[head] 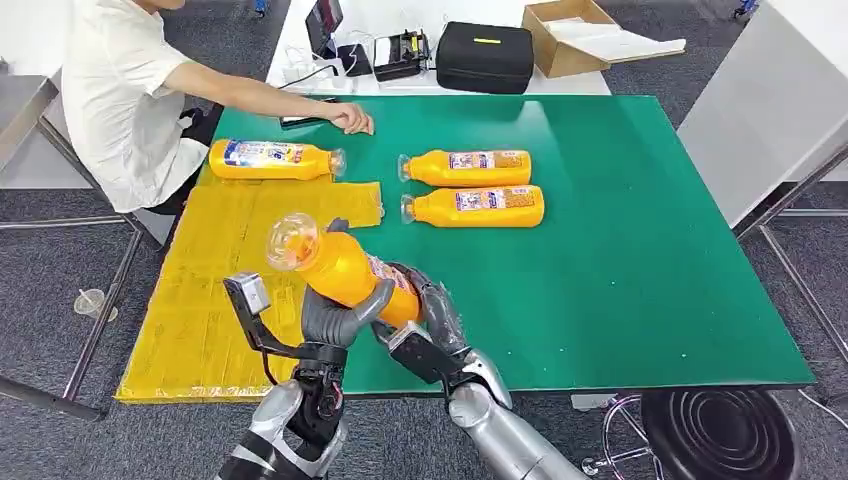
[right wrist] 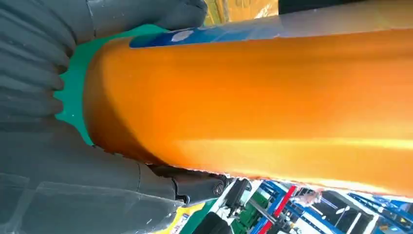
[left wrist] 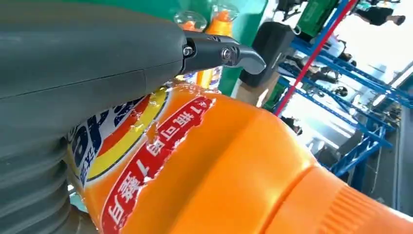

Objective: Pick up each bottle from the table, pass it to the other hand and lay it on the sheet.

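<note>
Low in the centre-left of the head view, both hands grip one orange bottle (head: 340,268) above the near edge of the green table (head: 640,290): the left hand (head: 335,318) is wrapped around its middle and the right hand (head: 432,312) is clamped on its lower end, the cap end tilted up toward the upper left. In the left wrist view the thumb (left wrist: 87,68) lies across the label. The yellow sheet (head: 215,290) covers the table's left part, with a second bottle (head: 272,160) lying at its top edge. Two more bottles (head: 470,186) lie side by side on the bare green at upper centre. A person's hand (head: 350,118) rests on the table's upper left.
</note>
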Controlling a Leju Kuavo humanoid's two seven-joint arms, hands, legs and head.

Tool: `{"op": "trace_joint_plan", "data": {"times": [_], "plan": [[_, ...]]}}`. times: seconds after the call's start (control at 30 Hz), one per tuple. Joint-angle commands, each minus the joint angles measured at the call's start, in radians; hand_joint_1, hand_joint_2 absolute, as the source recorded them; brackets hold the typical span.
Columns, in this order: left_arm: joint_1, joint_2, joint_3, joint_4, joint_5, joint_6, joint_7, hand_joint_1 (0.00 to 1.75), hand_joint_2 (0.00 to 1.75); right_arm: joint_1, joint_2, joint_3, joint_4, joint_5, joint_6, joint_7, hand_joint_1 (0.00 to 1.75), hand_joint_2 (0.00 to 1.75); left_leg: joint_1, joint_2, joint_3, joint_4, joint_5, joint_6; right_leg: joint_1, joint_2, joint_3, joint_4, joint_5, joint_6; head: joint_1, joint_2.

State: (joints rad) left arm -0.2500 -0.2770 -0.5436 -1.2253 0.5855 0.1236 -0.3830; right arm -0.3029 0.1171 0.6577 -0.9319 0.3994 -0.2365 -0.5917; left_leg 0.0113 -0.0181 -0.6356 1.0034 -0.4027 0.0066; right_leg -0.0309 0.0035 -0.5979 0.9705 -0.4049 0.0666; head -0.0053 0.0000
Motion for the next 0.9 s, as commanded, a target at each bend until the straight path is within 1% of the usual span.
{"op": "trace_joint_plan", "data": {"times": [0.03, 0.07, 0.1, 0.13, 0.17, 0.2, 0.3, 0.37, 0.4, 0.43, 0.47, 0.53, 0.57, 0.6, 0.63, 0.7, 0.73, 0.8, 0.83, 0.9], "plan": [[-0.077, 0.014, -0.030, 0.035, -0.023, 0.002, -0.022, 0.51, 1.75, -0.029, -0.016, 0.068, 0.057, 0.002, 0.031, 0.006, 1.75, 1.75, 0.001, 0.000, 0.004, 0.001, -0.002, 0.000, 0.001, -0.002, 0.005, 0.000, -0.002, -0.003, 0.000, 0.000], [-0.077, 0.014, -0.030, 0.035, -0.023, 0.002, -0.022, 1.47, 1.75, -0.029, -0.016, 0.068, 0.057, 0.002, 0.031, 0.006, 1.75, 1.75, 0.001, 0.000, 0.003, 0.000, -0.001, 0.000, 0.001, -0.002, 0.003, 0.000, -0.001, -0.003, 0.000, 0.000], [-0.077, 0.014, -0.029, 0.036, -0.032, 0.011, -0.030, 1.71, 1.75, -0.026, -0.016, 0.065, 0.059, 0.001, 0.030, 0.009, 1.68, 1.75, 0.000, 0.000, 0.001, 0.000, 0.000, 0.000, 0.001, -0.001, 0.002, -0.001, 0.000, -0.002, 0.000, 0.000], [-0.080, 0.018, -0.035, 0.039, -0.055, 0.027, -0.038, 1.75, 1.75, -0.024, -0.016, 0.062, 0.060, -0.004, 0.034, 0.012, 1.38, 1.75, 0.001, 0.001, 0.006, 0.001, -0.003, 0.000, 0.002, -0.002, 0.007, 0.000, -0.003, -0.005, 0.000, 0.000], [-0.083, 0.021, -0.043, 0.042, -0.101, 0.069, -0.057, 1.75, 1.75, -0.019, -0.013, 0.053, 0.062, -0.014, 0.036, 0.015, 0.00, 1.75, 0.000, 0.000, 0.003, 0.000, -0.001, 0.000, 0.001, -0.002, 0.003, 0.000, -0.001, -0.003, 0.000, 0.000], [-0.085, 0.023, -0.046, 0.044, -0.114, 0.076, -0.061, 1.75, 1.75, -0.018, -0.013, 0.050, 0.064, -0.016, 0.035, 0.017, 0.00, 1.75, 0.001, 0.000, 0.005, 0.001, -0.002, 0.000, 0.002, -0.002, 0.006, 0.000, -0.002, -0.004, 0.000, 0.000], [-0.085, 0.023, -0.046, 0.044, -0.114, 0.076, -0.061, 1.75, 1.75, -0.018, -0.013, 0.050, 0.064, -0.016, 0.035, 0.017, 0.00, 1.75, 0.000, 0.000, 0.002, 0.000, -0.001, 0.000, 0.001, -0.001, 0.003, -0.001, -0.001, -0.002, 0.000, 0.000], [-0.085, 0.023, -0.046, 0.044, -0.114, 0.076, -0.061, 1.75, 1.75, -0.018, -0.013, 0.050, 0.064, -0.016, 0.035, 0.017, 0.00, 1.75, 0.001, 0.001, 0.007, 0.000, -0.003, 0.000, 0.002, -0.001, 0.007, -0.001, -0.003, -0.005, 0.000, 0.000], [-0.085, 0.023, -0.046, 0.044, -0.114, 0.076, -0.061, 1.75, 1.75, -0.018, -0.013, 0.050, 0.064, -0.016, 0.035, 0.017, 0.00, 1.75, 0.000, 0.000, 0.002, 0.000, -0.001, 0.000, 0.001, -0.001, 0.002, -0.001, -0.001, -0.002, 0.000, 0.000], [-0.085, 0.023, -0.046, 0.044, -0.114, 0.076, -0.061, 1.75, 1.75, -0.018, -0.013, 0.050, 0.064, -0.016, 0.035, 0.017, 0.00, 1.75, 0.001, 0.001, 0.004, 0.000, -0.002, 0.000, 0.001, -0.001, 0.005, -0.001, -0.001, -0.003, 0.000, 0.000], [-0.086, 0.025, -0.048, 0.047, -0.122, 0.082, -0.061, 1.75, 1.75, -0.016, -0.011, 0.045, 0.064, -0.018, 0.028, 0.018, 0.00, 1.75, 0.000, 0.001, 0.003, 0.000, -0.001, 0.000, 0.001, -0.001, 0.004, -0.001, -0.001, -0.003, 0.000, 0.000], [-0.093, 0.040, -0.061, 0.056, -0.188, 0.132, -0.076, 1.75, 1.75, -0.009, -0.009, 0.033, 0.064, -0.018, 0.004, 0.021, 0.00, 1.75, 0.001, 0.000, 0.004, 0.000, -0.002, 0.000, 0.002, -0.002, 0.005, -0.001, -0.002, -0.003, 0.000, 0.000], [-0.100, 0.058, -0.073, 0.064, -0.244, 0.170, -0.086, 1.75, 1.75, -0.004, -0.012, 0.029, 0.064, -0.006, -0.029, 0.024, 0.00, 1.75, 0.000, 0.000, 0.003, -0.001, -0.001, 0.000, 0.000, -0.001, 0.003, -0.001, -0.001, -0.002, 0.000, 0.000], [-0.106, 0.082, -0.081, 0.067, -0.306, 0.201, -0.085, 1.75, 1.75, 0.007, -0.018, 0.016, 0.065, 0.017, -0.082, 0.029, 0.00, 0.00, 0.000, 0.000, 0.003, -0.001, -0.001, 0.000, 0.001, -0.001, 0.003, -0.001, -0.001, -0.002, 0.000, 0.000], [-0.106, 0.101, -0.081, 0.065, -0.356, 0.223, -0.090, 1.75, 1.75, 0.012, -0.026, 0.011, 0.073, 0.054, -0.139, 0.040, 0.00, 0.00, 0.001, 0.001, 0.006, -0.001, -0.002, 0.000, 0.002, -0.001, 0.006, -0.001, -0.002, -0.004, 0.000, 0.000], [-0.086, 0.143, -0.050, 0.029, -0.434, 0.234, -0.088, 1.75, 1.75, 0.031, -0.034, -0.043, 0.106, 0.079, -0.224, 0.051, 0.00, 0.00, 0.000, 0.000, 0.004, -0.002, 0.000, 0.000, 0.001, -0.001, 0.005, -0.002, -0.001, -0.003, 0.000, 0.000], [-0.071, 0.153, -0.026, 0.005, -0.458, 0.225, -0.083, 1.75, 1.75, 0.037, -0.037, -0.062, 0.121, 0.090, -0.246, 0.044, 0.00, 0.00, 0.001, 0.001, 0.007, -0.002, -0.001, 0.000, 0.001, -0.001, 0.008, -0.003, -0.001, -0.004, 0.000, 0.000], [-0.041, 0.176, 0.027, -0.045, -0.527, 0.210, -0.071, 1.75, 1.75, 0.062, -0.034, -0.140, 0.138, 0.094, -0.310, 0.025, 0.00, 0.00, 0.000, 0.001, 0.004, -0.002, 0.000, 0.000, 0.000, 0.000, 0.004, -0.002, 0.000, -0.002, 0.000, 0.000], [-0.027, 0.178, 0.054, -0.066, -0.521, 0.176, -0.061, 1.75, 1.75, 0.070, -0.032, -0.169, 0.138, 0.092, -0.318, 0.014, 0.00, 0.00, 0.000, 0.002, 0.007, -0.002, -0.001, 0.000, 0.001, 0.001, 0.007, -0.003, -0.001, -0.004, 0.000, 0.000], [-0.003, 0.173, 0.110, -0.098, -0.412, 0.051, -0.005, 1.75, 1.75, 0.087, -0.028, -0.234, 0.133, 0.084, -0.344, 0.003, 0.00, 0.00, 0.000, 0.002, 0.004, -0.002, -0.001, 0.000, 0.000, 0.001, 0.003, -0.001, 0.000, -0.002, 0.000, 0.000]]}}
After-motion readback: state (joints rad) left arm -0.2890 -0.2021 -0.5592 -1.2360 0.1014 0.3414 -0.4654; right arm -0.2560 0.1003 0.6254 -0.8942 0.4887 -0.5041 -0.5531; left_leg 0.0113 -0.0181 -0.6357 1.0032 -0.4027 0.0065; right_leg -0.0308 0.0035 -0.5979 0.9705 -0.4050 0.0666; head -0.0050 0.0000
